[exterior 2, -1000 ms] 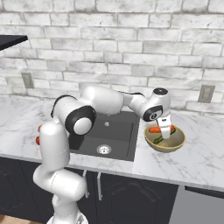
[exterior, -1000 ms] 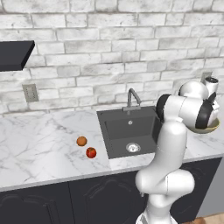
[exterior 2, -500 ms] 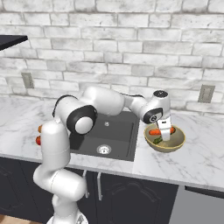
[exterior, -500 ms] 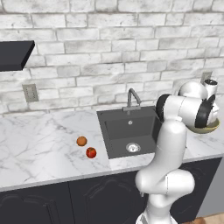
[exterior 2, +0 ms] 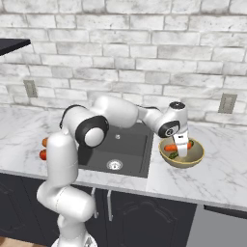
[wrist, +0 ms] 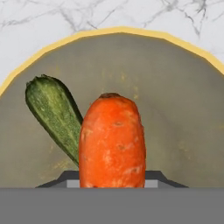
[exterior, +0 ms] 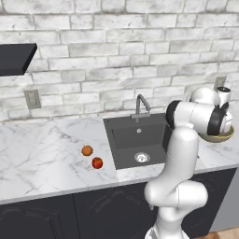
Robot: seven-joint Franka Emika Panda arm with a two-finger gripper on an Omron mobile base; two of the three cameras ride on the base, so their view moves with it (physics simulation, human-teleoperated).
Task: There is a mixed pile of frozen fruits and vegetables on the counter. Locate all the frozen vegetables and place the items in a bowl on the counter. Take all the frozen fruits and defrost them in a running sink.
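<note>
My gripper [exterior 2: 182, 152] reaches down into the tan bowl [exterior 2: 197, 158] on the white counter [exterior 2: 222, 176], right of the sink [exterior 2: 126, 147]. It is shut on the orange carrot [wrist: 113, 140], which stands between the fingers low over the bowl's floor [wrist: 179, 109]. The dark green cucumber-like stick [wrist: 54, 116] lies in the bowl, leaning against the carrot's left side. The two frozen fruits, a dull orange ball [exterior: 87, 150] and a shiny red one [exterior: 97, 162], rest on the counter left of the black sink [exterior: 135, 140].
A curved grey faucet [exterior: 140, 103] stands behind the basin with no water seen running. The brick wall carries outlets [exterior: 32, 98] [exterior 2: 226, 103]. A dark shelf [exterior: 16, 58] hangs at upper left. My arm spans over the sink to the bowl.
</note>
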